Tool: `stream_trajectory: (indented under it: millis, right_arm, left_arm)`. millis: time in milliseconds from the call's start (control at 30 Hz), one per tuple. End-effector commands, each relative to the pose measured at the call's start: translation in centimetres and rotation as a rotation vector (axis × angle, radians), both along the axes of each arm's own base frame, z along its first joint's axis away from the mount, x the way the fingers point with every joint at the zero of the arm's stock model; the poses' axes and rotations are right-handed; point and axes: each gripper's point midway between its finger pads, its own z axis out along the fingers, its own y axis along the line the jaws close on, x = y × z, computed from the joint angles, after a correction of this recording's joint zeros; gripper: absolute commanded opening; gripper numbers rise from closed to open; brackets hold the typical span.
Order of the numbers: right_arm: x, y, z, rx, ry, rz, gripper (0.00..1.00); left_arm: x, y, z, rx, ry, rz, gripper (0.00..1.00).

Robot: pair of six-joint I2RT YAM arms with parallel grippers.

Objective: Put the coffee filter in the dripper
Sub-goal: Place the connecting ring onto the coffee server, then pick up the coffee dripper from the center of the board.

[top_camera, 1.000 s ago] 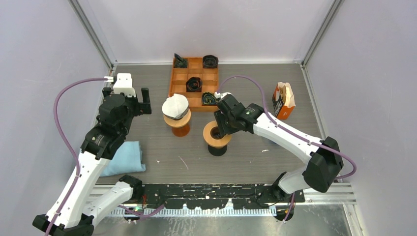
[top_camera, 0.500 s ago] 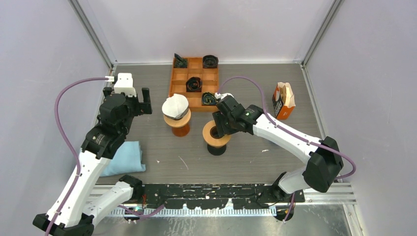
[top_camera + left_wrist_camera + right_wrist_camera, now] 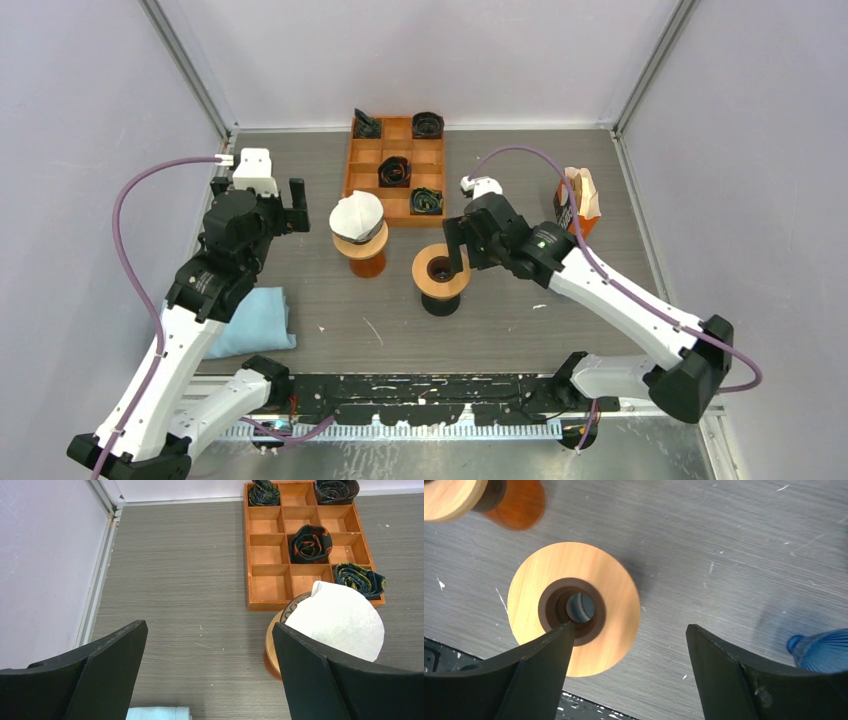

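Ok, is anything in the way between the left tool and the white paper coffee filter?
Nothing visible. The left tool is open, and only bare grey table lies between it and the white paper coffee filter, which rests on the wood-collared dripper ahead and to its right. The orange compartment tray sits farther back.

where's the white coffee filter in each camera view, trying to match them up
Top external: left of centre, the white coffee filter rests on the orange-based dripper.
Left wrist: lower right, just below the compartment tray.
Right wrist: not in it.
Shared landmark: the orange-based dripper, at the filter's lower left in the left wrist view and top left in the right wrist view.
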Motion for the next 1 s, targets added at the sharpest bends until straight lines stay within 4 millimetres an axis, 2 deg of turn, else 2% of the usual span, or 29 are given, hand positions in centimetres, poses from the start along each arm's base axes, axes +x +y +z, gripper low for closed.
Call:
stream_trajectory:
  millis: [0, 133, 400, 600, 967]
  right_arm:
    - [0.8, -3.6, 2.8, -0.001, -0.132, -0.162, 0.91]
    - [1.3, -6.7, 2.8, -0.039, -0.172, -0.282, 1.00]
    - [2.4, -12.5, 0.8, -0.083, -0.163, -0.508, 1.00]
    - [2.7, -16.7, -0.6, -0.031, -0.163, -0.678, 1.00]
    - [1.7, -22.9, -3.5, 0.025, -0.085, -0.927, 0.99]
  left_arm:
    - [0.4, -0.1, 1.8, -0.020, -0.066, -0.005, 0.99]
    - [0.3, -0.2, 1.8, -0.025, -0.069, -0.008, 0.99]
    - [0.3, 0.0, 1.9, -0.023, -0.072, -0.001, 0.99]
    - [0.3, 0.0, 1.9, -0.022, -0.072, -0.002, 0.99]
    - [0.3, 0.1, 1.8, -0.017, -0.071, 0.004, 0.99]
